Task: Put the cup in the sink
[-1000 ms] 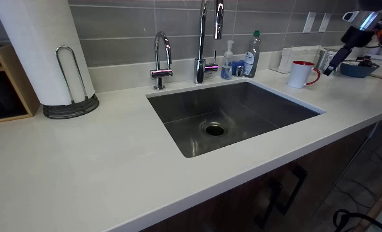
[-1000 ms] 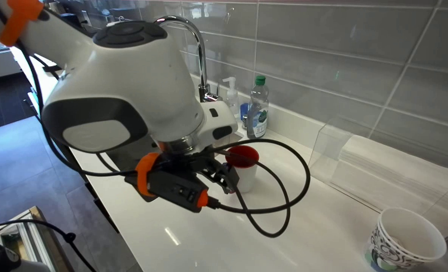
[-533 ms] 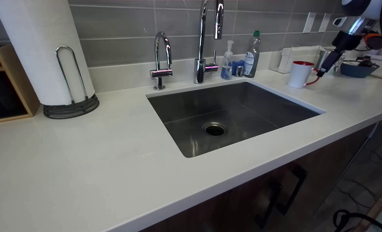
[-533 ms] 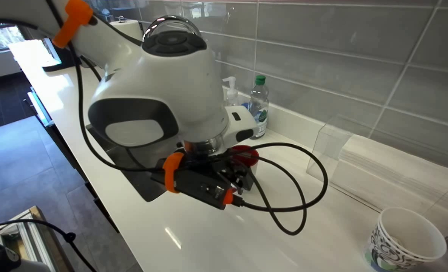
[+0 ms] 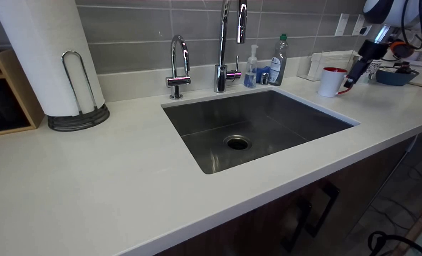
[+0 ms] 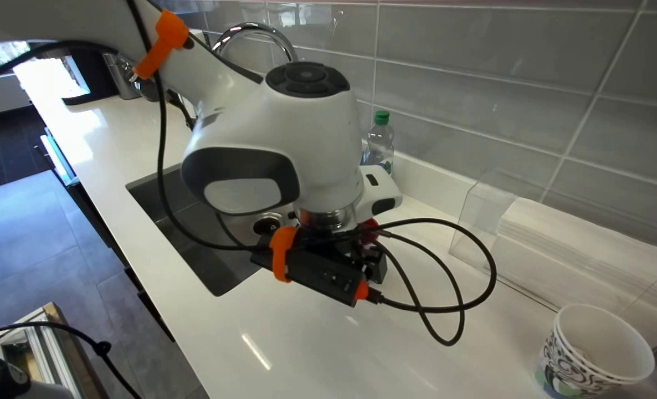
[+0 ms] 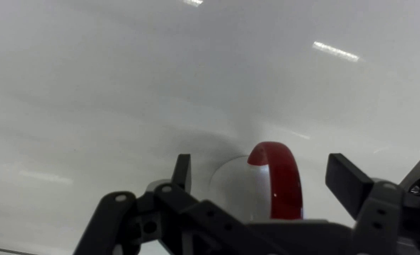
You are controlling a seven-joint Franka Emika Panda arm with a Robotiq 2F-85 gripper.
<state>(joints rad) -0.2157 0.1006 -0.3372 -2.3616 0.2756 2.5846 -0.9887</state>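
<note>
On white counter (image 5: 107, 170): cup (image 5: 330, 83) near sink (image 5: 268, 126); 2 faucets (image 5: 220, 77), tiled wall (image 5: 132, 26) behind.

Kitchen, sink (image 5: 264, 126) in white counter (image 5: 107, 177), faucets (image 5: 220, 79), paper-towel roll (image 5: 47, 64)

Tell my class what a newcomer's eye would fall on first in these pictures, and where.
The eye would probably land first on the white robot arm, looming across the middle of an exterior view. Next, perhaps, comes the large steel sink, set into the white counter in both exterior views. The white cup stands upright on the counter beside the sink, its red handle between the open jaws in the wrist view.
</note>
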